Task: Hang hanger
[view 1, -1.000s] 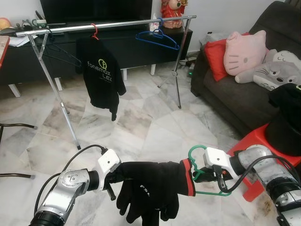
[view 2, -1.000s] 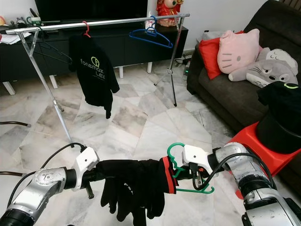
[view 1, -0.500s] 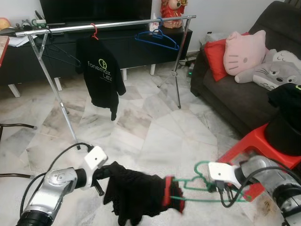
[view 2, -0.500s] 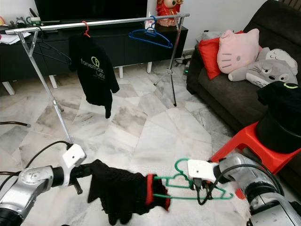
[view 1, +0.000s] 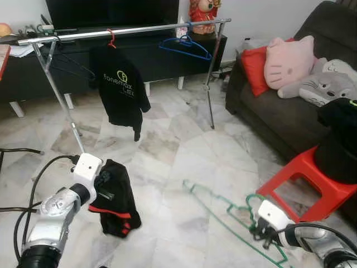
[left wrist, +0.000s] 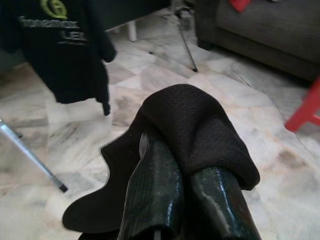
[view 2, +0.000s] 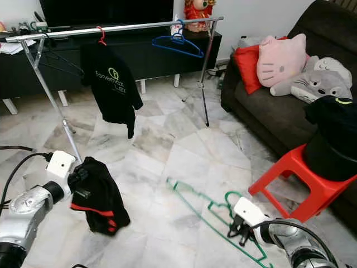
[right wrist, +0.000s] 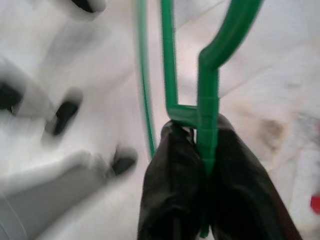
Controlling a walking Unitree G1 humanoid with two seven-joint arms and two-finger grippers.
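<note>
On the clothes rail (view 1: pixel 128 30) hangs a black shirt (view 1: pixel 122 89) reading "fonemax", with a blue hanger (view 1: pixel 187 47) beside it. Nearer than the rail, the left gripper (left wrist: pixel 182 195) is clamped on a black garment (view 1: pixel 114 198) with red trim, while the right gripper (right wrist: pixel 195 150) pinches the green hanger (view 1: pixel 234 215) low over the floor. A red stool (view 1: pixel 307 178) stands beside the hanger, well short of the rail.

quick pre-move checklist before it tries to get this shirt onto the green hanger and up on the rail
1. Right gripper has the green hanger: ok, shut on it near the hook.
2. Left gripper has the black garment: ok, cloth draped over and pinched between its fingers.
3. Garment on the hanger: not ok, the two are apart and the hanger is bare.
4. Hanger held level: not ok, it slants down toward the floor.
5. Free space on the rail: ok, there is a gap between the hung black shirt and the blue hanger.
6. Garment's neck opening reachable: cannot tell, it hangs bunched.
</note>
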